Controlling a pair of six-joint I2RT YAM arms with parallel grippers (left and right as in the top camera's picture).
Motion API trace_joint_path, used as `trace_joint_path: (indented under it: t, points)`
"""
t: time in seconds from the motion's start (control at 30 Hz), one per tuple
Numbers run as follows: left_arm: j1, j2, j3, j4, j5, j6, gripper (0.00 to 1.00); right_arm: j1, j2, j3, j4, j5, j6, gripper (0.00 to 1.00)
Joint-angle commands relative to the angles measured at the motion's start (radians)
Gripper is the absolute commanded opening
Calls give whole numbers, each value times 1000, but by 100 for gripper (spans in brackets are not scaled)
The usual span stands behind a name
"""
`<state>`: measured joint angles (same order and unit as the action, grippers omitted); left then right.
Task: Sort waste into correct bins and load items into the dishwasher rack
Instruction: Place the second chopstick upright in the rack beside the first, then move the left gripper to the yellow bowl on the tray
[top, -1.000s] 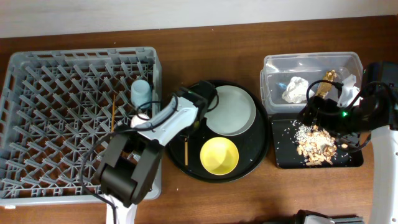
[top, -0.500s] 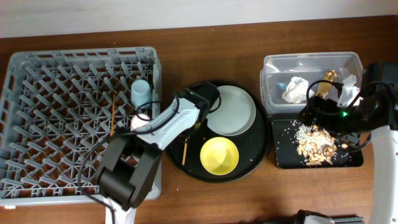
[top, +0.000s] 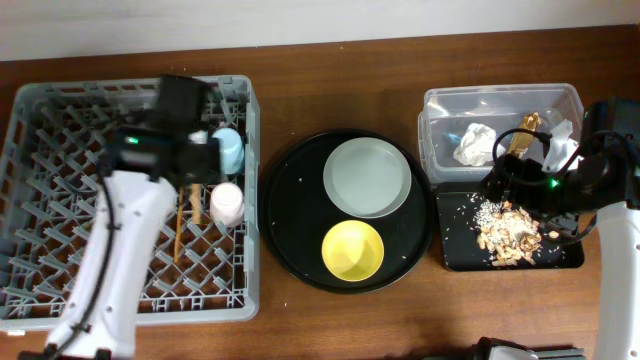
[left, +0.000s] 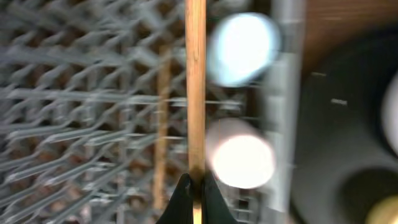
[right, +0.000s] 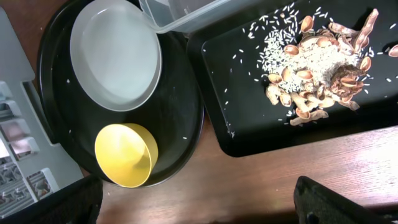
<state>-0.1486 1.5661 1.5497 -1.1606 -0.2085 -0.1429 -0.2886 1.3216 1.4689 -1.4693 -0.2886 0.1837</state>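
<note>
My left gripper (left: 196, 186) is shut on a wooden chopstick (left: 196, 87) above the grey dishwasher rack (top: 70, 200). A second chopstick (left: 163, 124) lies on the pegs to its left. A blue cup (top: 228, 148) and a pink cup (top: 227, 203) stand in the rack by its right wall. The grey-green plate (top: 368, 177) and yellow bowl (top: 352, 250) sit on the round black tray (top: 290, 210). The clear tub (top: 500, 100) holds white tissue (top: 475, 143) and a gold wrapper (top: 525, 135). My right gripper (right: 196, 211) hangs open over the shallow black tray (top: 460, 255) of food scraps (top: 508, 230).
The rack fills the left of the table, with its right wall close to the round tray's rim. The tub and the shallow tray stand one behind the other at the right. Bare wood (top: 350, 70) runs along the back. Loose rice grains dot both trays.
My left arm swung from the round tray to over the rack, carrying the chopstick that lay on the tray. The pink cup now shows in the rack. The right arm has not moved.
</note>
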Motion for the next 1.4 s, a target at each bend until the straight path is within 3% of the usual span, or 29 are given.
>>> trace_joint_path:
  t: [0.0,0.33,0.4,0.47,0.5,0.7,0.83,0.9,1.17,1.37]
  points:
    - [108,70,-25,7,0,70,0,-6,1,1,0,10,-4,99]
    - [199,214,-26,67,-16,70,1,-6,1,1,0,10,-4,99]
    - [199,214,-26,67,-13,70,17,-6,1,1,0,10,-4,99]
    - [199,214,-26,64,24,70,49,-6,1,1,0,10,-4,99]
    - [199,214,-26,63,55,70,53,-6,1,1,0,10,-4,99]
    - [199,189,-16,30,111,70,54,-6,1,1,0,10,-4,99]
    - [174,97,-10,-10,435,161,56,-6,1,1,0,10,-4,99]
    - [142,43,-10,-30,516,167,57,-6,1,1,0,10,-4,99]
    - [-198,-46,-14,-47,549,140,56,-6,1,1,0,10,-4,98]
    - [-442,9,-74,72,542,59,43,-6,1,1,0,10,-4,99]
